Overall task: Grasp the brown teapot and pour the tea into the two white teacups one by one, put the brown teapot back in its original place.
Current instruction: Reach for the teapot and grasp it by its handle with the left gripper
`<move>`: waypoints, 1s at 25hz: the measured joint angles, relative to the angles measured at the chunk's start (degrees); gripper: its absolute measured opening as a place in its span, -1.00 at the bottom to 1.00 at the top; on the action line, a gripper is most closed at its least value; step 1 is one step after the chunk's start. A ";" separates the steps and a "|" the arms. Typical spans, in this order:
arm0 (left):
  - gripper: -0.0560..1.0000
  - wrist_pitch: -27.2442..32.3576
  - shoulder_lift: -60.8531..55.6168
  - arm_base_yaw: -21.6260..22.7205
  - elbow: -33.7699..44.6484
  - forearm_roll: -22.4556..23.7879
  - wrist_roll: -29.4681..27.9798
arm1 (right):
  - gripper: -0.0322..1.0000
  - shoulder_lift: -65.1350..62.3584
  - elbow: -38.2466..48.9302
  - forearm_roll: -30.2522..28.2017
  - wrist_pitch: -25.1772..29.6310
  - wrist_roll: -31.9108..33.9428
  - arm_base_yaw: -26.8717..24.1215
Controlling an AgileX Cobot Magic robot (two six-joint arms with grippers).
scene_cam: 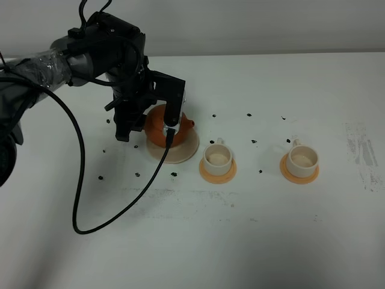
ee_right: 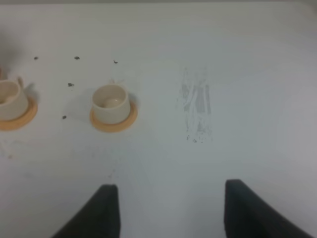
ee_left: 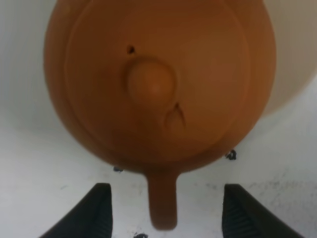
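The brown teapot (scene_cam: 157,127) sits on its pale beige saucer (scene_cam: 183,153), the original place, left of the two white teacups (scene_cam: 216,158) (scene_cam: 301,158). My left gripper (scene_cam: 147,128) hangs low over the teapot's handle side and is open. In the left wrist view the teapot (ee_left: 153,84) fills the frame from above. Its handle (ee_left: 162,203) pokes out between my dark fingertips (ee_left: 96,215), which stand apart from it on both sides. My right gripper (ee_right: 166,215) is open above bare table, with both teacups (ee_right: 110,101) (ee_right: 10,101) well ahead of it.
Each cup rests on an orange coaster (scene_cam: 218,173) (scene_cam: 299,174). A black cable (scene_cam: 78,180) loops from the left arm across the white table (scene_cam: 252,229). Small black marks dot the tabletop, and a scuffed patch (scene_cam: 361,150) lies at the right.
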 joint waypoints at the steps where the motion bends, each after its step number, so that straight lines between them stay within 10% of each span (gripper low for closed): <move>1: 0.08 0.00 0.05 0.00 0.05 0.00 0.00 | 0.01 0.00 0.00 0.00 0.00 0.00 0.00; 6: -0.01 -0.10 0.13 0.00 0.11 0.00 -0.18 | 0.01 0.00 0.00 0.00 0.00 0.00 0.00; 11: -0.66 0.04 0.13 0.00 0.11 0.17 -0.31 | 0.01 0.00 0.00 0.00 0.00 0.00 0.00; 25: -0.66 0.04 -0.11 0.00 0.11 -0.85 -0.52 | 0.01 0.00 0.00 0.00 0.00 0.00 0.00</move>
